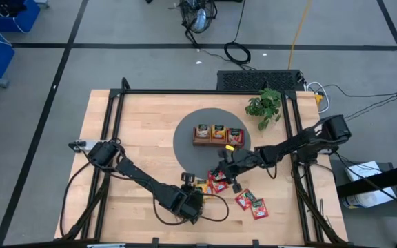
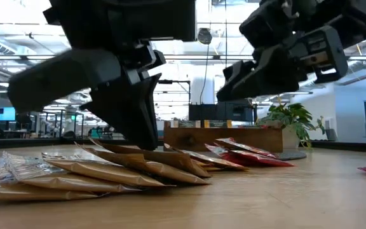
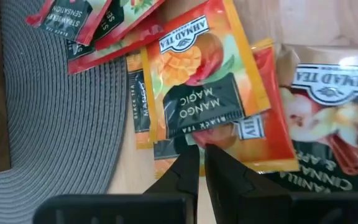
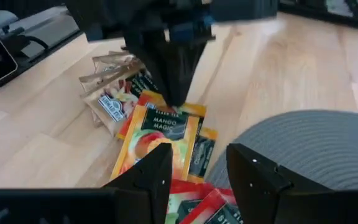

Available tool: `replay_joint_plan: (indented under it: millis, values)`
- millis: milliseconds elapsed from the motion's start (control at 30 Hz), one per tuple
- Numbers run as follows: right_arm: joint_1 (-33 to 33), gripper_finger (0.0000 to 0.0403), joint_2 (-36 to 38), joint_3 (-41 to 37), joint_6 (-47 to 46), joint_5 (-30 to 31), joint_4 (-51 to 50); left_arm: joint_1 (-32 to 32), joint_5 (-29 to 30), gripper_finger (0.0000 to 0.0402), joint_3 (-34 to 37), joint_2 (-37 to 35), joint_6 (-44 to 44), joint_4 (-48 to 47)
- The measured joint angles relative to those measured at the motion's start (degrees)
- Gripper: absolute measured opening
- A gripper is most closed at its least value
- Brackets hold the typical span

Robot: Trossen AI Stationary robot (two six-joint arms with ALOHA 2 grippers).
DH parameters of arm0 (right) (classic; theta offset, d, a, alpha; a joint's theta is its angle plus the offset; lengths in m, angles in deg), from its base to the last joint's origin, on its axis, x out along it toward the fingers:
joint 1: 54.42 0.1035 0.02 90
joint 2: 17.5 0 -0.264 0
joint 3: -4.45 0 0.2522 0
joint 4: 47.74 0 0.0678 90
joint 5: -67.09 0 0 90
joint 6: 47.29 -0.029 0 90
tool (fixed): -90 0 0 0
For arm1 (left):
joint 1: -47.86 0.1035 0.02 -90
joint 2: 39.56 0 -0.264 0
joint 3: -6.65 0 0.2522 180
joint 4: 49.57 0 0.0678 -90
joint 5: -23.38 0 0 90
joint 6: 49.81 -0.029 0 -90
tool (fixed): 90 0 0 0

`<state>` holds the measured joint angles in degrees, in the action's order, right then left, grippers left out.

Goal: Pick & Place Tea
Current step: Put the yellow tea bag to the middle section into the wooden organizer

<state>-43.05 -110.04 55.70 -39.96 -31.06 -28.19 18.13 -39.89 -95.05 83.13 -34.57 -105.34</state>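
Shut, empty over orange sachet (image 3: 204, 87): left tool (image 3: 202, 152) | right tool (image 4: 199, 163) spread, empty | pile (image 2: 100, 168) overlaps, count unclear

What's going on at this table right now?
Two arms work over a pile of tea sachets near the front of the table. The left gripper is shut and empty just over an orange mango sachet atop the pile. The right gripper hovers open just above the same pile. The wooden tray on the grey mat already holds some sachets.
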Motion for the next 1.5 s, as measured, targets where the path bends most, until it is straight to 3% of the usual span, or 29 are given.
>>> replay_joint_plan:
  millis: [200,433,667,933,1133,1500]
  values:
    - [-0.29,0.0141,-3.17,0.02,-0.60,-5.36,3.07,0.30,0.05,0.0033,0.83,-0.08,0.08,1.12]
    - [-0.10,0.0141,-4.80,0.17,-3.55,-5.87,8.17,2.20,0.32,0.0033,1.99,-0.08,1.45,1.74]
    - [0.47,0.0141,-7.28,2.25,-3.12,-10.14,8.45,2.45,0.63,0.0033,1.99,-0.08,1.42,1.83]
    - [-2.42,0.0141,-14.34,11.53,-2.81,-10.60,0.12,2.31,1.74,0.0033,1.99,-0.08,1.60,2.10]
    - [-6.28,0.0141,-16.73,13.89,-3.42,-20.44,-3.62,1.93,1.74,0.0033,1.99,-0.08,1.13,2.55]
    - [-6.05,0.0141,-22.59,17.53,-0.68,-20.29,-2.93,1.88,1.70,0.0033,1.97,-0.08,-0.58,5.24]
